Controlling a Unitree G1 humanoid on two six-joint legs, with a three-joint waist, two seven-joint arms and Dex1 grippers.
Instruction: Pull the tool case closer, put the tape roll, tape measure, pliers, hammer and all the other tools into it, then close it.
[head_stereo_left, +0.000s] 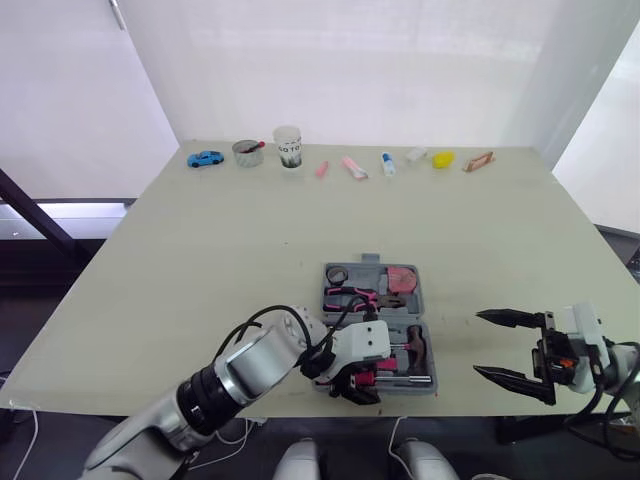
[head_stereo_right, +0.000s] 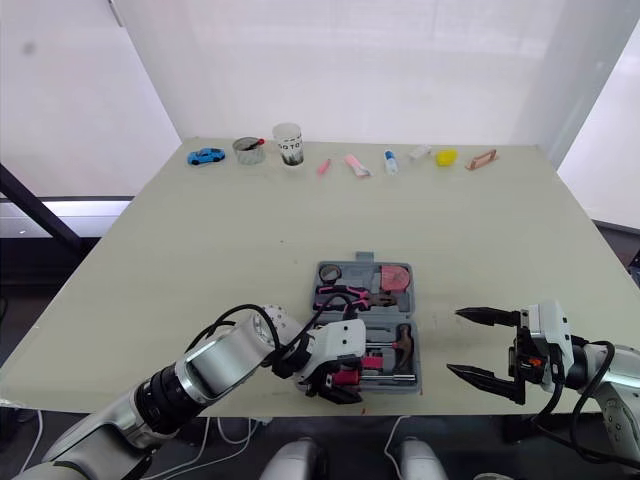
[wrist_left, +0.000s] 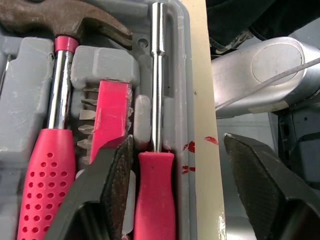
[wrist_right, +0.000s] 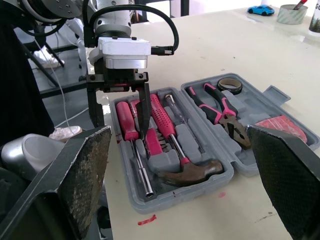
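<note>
The grey plastic tool case (wrist_right: 192, 136) lies open and flat on the table (head_stereo_left: 200, 260), its 2 halves side by side. The nearer half sits directly under the left gripper (wrist_right: 119, 122), and the whole case lies off to the left of the right gripper (head_stereo_left: 480, 344). The left gripper is spread, clasping nothing. 1 black finger reaches down into the case between the red bit holder (wrist_left: 112, 115) and the red handle of a screwdriver (wrist_left: 155, 190). The other finger hangs outside the case wall, past the table's edge, so the 2 fingers straddle the screwdriver and the wall. Whether the inner finger touches the handle cannot be told. Just beyond that finger, in the same half, lies the hammer (wrist_right: 195, 173), with a dotted red grip, a chrome shaft and a dull brown head. In the far half, further from the left gripper, pliers (wrist_right: 226, 116) with pink and black handles lie in their moulded slot. A dark tape roll (wrist_right: 230, 92) sits beside the handles, and a pink-red tape measure (wrist_right: 280, 125) beside the pliers' nose. The right gripper hangs wide open and empty, well apart from the case, its fingertips pointing towards it. Far beyond both grippers, a blue toy car (head_stereo_left: 205, 158) and a cup (head_stereo_left: 288, 147) stand in a row of small items.
</note>
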